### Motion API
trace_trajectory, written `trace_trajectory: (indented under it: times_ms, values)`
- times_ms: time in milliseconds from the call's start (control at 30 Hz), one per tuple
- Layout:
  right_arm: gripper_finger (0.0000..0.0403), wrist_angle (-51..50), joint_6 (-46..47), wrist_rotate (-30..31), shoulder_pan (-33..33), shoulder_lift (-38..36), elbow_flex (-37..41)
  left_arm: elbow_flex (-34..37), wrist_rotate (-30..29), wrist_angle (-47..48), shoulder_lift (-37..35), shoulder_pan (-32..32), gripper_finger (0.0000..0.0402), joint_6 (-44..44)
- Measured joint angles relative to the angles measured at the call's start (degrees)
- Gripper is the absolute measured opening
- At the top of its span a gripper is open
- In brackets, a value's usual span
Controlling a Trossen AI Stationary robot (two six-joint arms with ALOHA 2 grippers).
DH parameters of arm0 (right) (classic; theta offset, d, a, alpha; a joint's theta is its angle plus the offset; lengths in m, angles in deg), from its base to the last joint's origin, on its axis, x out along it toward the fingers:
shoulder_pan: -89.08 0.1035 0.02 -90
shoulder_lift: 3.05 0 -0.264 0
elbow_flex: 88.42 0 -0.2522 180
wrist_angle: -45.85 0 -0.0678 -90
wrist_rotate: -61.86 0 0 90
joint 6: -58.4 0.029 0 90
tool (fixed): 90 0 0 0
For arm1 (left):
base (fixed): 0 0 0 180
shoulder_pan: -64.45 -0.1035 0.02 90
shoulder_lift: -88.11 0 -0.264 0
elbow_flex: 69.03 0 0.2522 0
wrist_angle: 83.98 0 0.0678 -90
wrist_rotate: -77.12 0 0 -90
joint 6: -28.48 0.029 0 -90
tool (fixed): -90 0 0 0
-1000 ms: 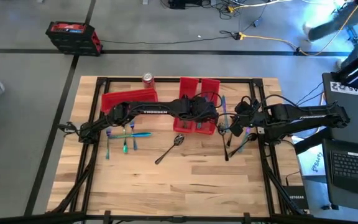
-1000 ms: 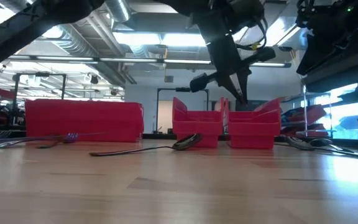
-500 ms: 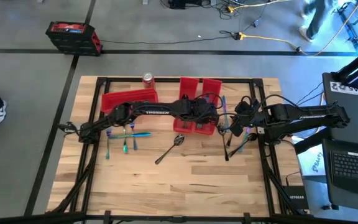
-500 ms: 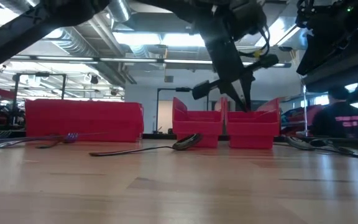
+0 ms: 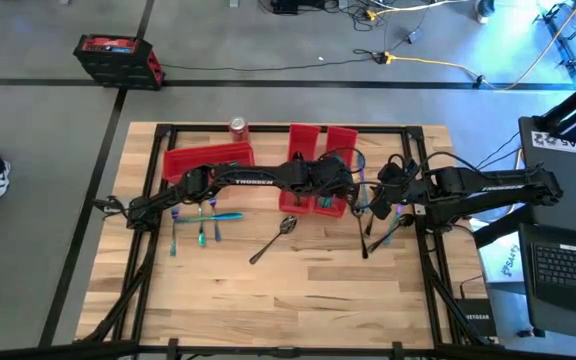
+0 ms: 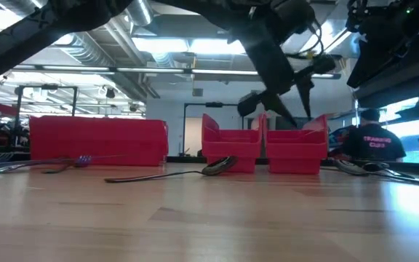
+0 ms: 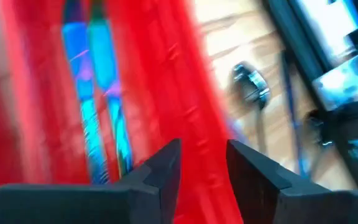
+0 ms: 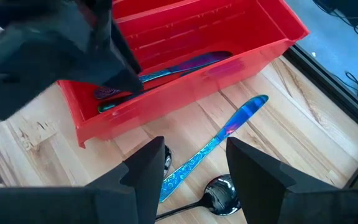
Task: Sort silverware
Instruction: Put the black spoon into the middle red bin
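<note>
My right gripper [image 8: 191, 180] hangs with jaws apart and empty high over a blue knife [image 8: 213, 147] and a dark spoon [image 8: 219, 191] on the table. Both look light, stiff and slick, so I would pinch mid-handle. Beyond them, my left gripper [image 7: 201, 163], fingers parted, sits above the red bin [image 8: 229, 50] holding knives [image 7: 101, 118].

Long red plastic bin [image 8: 191, 59] holds iridescent blue-purple silverware [image 8: 179, 67]. Iridescent blue knife [image 8: 219, 140] and dark spoon [image 8: 219, 190] lie on the wooden tabletop [image 8: 303, 124] beside it.
</note>
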Motion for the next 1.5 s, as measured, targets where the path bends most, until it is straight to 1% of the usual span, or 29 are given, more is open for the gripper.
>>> trace_trajectory:
  times_ms: [67, 167, 300, 367, 467, 567, 700, 800, 933, 1100, 1300, 1400, 1500]
  values:
    - [0.0156, 0.0, 0.0, 0.0, 0.0, 0.0, 0.0, 0.0, -0.39, -3.24, -1.34, 0.39, 0.0115, 4.0]
    - [0.0156, -0.01, 0.0, 0.0, 0.0, 0.0, -0.02, -0.04, -1.37, -4.2, -3.99, 1.46, 0.0116, 10.33]
    - [0.0156, -0.05, -0.02, 0.0, 0.02, 0.01, -0.02, -0.06, -4.33, 0.41, -6.9, 2.58, 0.0116, 16.71]
    - [0.0156, -0.06, -0.02, 0.0, 0.0, 0.01, -0.02, -0.02, -4.87, 5.39, -8.1, 2.78, 0.0116, 19.89]
    - [0.0156, -0.02, -0.02, 0.0, 0.0, 0.02, -0.02, -0.02, -5.25, 9.11, -10.09, 3.99, 0.0116, 24.95]
    - [0.0156, 0.2, -0.02, 0.0, 0.0, 0.04, -0.02, -0.04, -5.12, 10.17, -11.31, 5.98, 0.0116, 29.42]
    - [0.0156, 0.27, -0.02, 0.0, 0.0, 0.02, -0.04, 0.0, -5.21, 9.26, -13.03, 7.24, 0.0116, 34.24]
    - [0.0156, 0.41, -0.02, -0.02, 0.0, 0.02, -0.04, -0.08, -5.09, 9.54, -14.32, 7.35, 0.0116, 36.32]
    - [0.0156, 0.74, -0.02, -0.04, 0.0, 0.02, -0.04, -0.06, -3.98, 11.14, -14.53, 8.48, 0.0116, 41.43]
    - [0.0156, 0.94, -0.02, -0.09, 0.0, 0.02, -0.04, -0.02, -3.95, 10.36, -14.49, 9.9, 0.0116, 43.02]
    - [0.0156, 1.01, -0.02, -0.6, 0.0, 0.02, -0.04, -0.02, -6.34, 8.21, -14.62, 11.08, 0.0116, 46.78]
    - [0.0156, 1.27, -0.01, -0.75, 0.0, 0.02, -0.03, -0.02, -6.27, 7.9, -15.38, 11.57, 0.0116, 47.69]
    - [0.0156, 1.86, -0.02, -1.11, 0.0, 0.02, -0.02, -0.04, -6.76, 7.9, -16.02, 12.56, 0.0116, 50.45]
